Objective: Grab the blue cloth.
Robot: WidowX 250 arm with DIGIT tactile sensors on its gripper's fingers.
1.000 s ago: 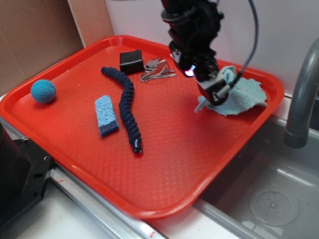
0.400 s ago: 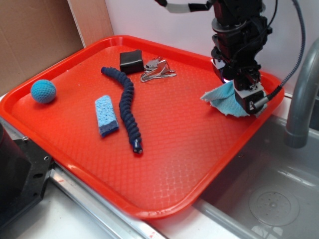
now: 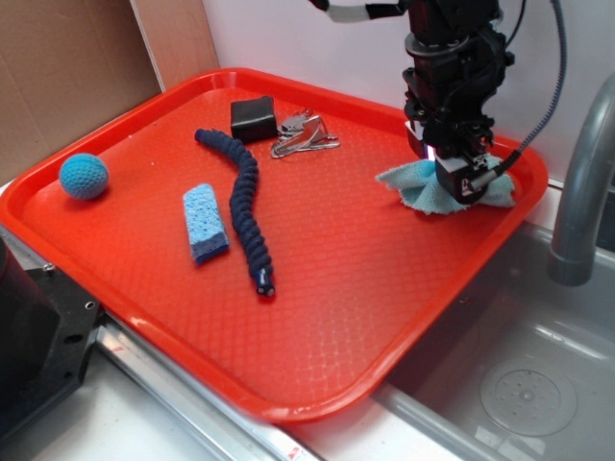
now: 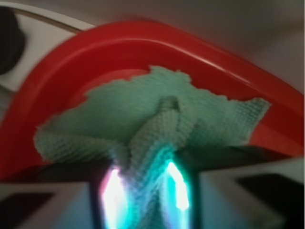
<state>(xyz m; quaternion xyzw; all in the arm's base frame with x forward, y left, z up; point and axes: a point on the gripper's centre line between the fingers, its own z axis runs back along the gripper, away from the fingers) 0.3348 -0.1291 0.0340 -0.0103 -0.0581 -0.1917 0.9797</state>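
The blue cloth [image 3: 408, 184] is a small pale teal rag lying at the far right corner of the red tray [image 3: 327, 298]. My gripper [image 3: 459, 182] stands over it, closing on a fold of the cloth. In the wrist view the cloth [image 4: 143, 119] spreads out ahead on the tray, and a bunched ridge of it runs down between my two glowing fingers [image 4: 110, 193]. The gripper [image 4: 143, 191] is closing on that ridge. The rest of the cloth rests on the tray near its rim.
On the tray are a dark navy knitted rope [image 3: 245, 206], a light blue sponge [image 3: 205, 222], a teal ball [image 3: 84, 176], a black block [image 3: 254, 119] and metal clips [image 3: 303, 137]. A sink basin [image 3: 519, 384] and grey faucet [image 3: 581, 192] lie right.
The gripper moved, open, across and down to the cloth at the far right corner of the tray, and is now closing on it.
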